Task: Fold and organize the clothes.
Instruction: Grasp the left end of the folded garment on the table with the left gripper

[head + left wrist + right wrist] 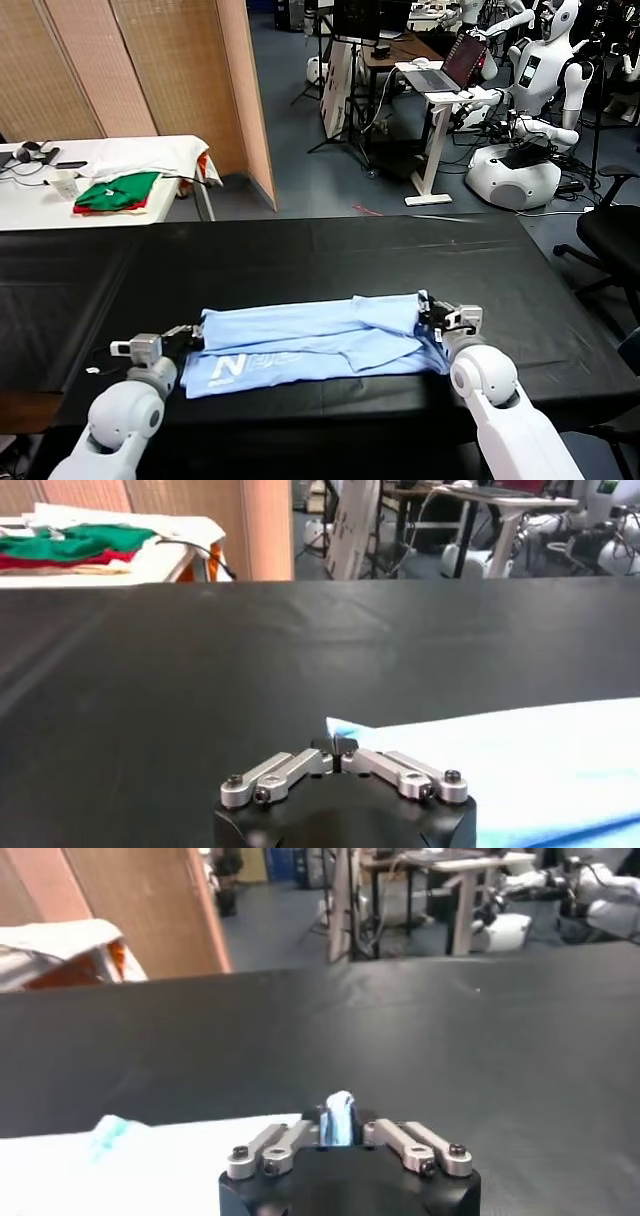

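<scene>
We see the blue T-shirt (310, 342) lying folded lengthwise near the front edge of the black table (300, 255). Our left gripper (188, 333) is closing at its left end, and our right gripper (432, 312) is clamped on a bunch of fabric at its right end.

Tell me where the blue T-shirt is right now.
In the head view, the pale blue T-shirt lies partly folded along the black table's near edge, between the left gripper and right gripper.

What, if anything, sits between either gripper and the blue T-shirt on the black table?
Nothing visible does. The left gripper is closing on the T-shirt at its left end, and the right gripper pinches its right end.
</scene>
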